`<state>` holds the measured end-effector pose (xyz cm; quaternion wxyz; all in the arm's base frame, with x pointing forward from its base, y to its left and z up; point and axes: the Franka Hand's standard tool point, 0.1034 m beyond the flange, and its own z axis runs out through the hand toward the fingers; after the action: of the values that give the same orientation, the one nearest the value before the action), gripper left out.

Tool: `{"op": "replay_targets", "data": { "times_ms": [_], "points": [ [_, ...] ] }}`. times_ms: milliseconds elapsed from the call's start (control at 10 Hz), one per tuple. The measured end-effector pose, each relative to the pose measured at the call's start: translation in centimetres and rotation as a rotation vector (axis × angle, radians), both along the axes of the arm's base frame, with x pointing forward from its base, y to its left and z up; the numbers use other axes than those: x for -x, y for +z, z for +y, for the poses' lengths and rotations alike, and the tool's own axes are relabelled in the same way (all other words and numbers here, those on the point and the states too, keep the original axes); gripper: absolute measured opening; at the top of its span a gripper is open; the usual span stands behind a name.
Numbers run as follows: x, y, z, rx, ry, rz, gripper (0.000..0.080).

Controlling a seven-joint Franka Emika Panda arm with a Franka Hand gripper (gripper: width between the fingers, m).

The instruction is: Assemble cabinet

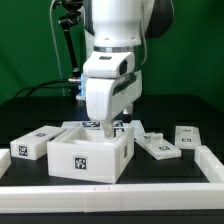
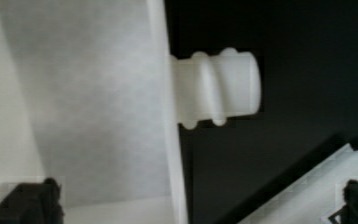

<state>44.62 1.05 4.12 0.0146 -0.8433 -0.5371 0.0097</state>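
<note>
Cabinet (image 1: 88,158) box sat mid-table by the front edge. Gripper (image 1: 108,124) was down in it, jaws wide, wall between. Judged light, stiff, slick plastic; best gripped on the thin wall, clear of knob (image 2: 220,88).

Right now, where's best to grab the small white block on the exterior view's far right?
Take the small white block across its narrower width, probably from straight above: it lies flat, tag up, with room on both sides.
</note>
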Motion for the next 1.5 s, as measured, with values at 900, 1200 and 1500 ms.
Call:
{"op": "replay_targets", "data": {
  "times_ms": [900, 1200, 1500],
  "points": [
    [-0.1, -1.6, -0.9, -0.004, -0.012, 0.018, 0.0247],
    [-0.2, -1.5, -0.9, -0.004, -0.012, 0.014, 0.0035],
    [-0.2, -1.5, -0.9, -0.004, -0.012, 0.012, 0.0035]
  ]
}}
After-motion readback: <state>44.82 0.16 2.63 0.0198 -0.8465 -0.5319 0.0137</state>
